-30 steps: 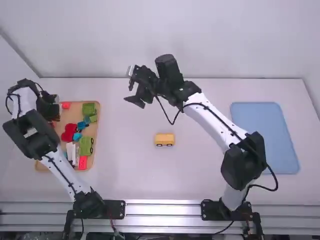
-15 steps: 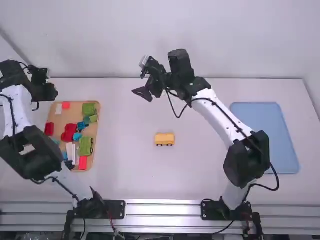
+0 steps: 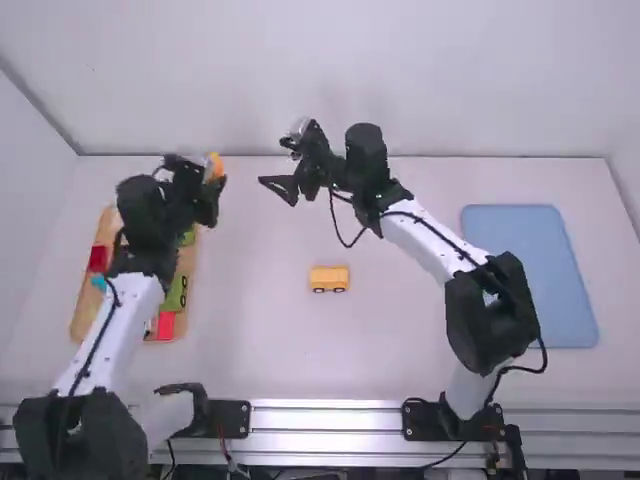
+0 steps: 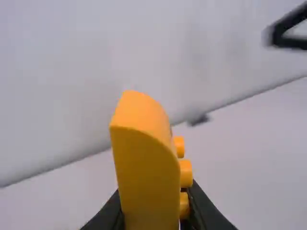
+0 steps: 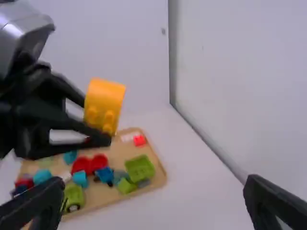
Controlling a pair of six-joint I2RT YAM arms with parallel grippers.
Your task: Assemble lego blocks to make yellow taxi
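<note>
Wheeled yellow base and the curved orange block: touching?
Apart. The high view shows the wheeled base on the white table, the curved block away from it in the left gripper, bare tabletop between.

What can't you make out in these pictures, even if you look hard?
- High view: part of the tray, behind the left arm.
- High view: the yellow vehicle's far side, turned away.
- Left wrist view: tips of the left gripper, behind the orange block.
- Left wrist view: dark patch by the wall, blurred.
</note>
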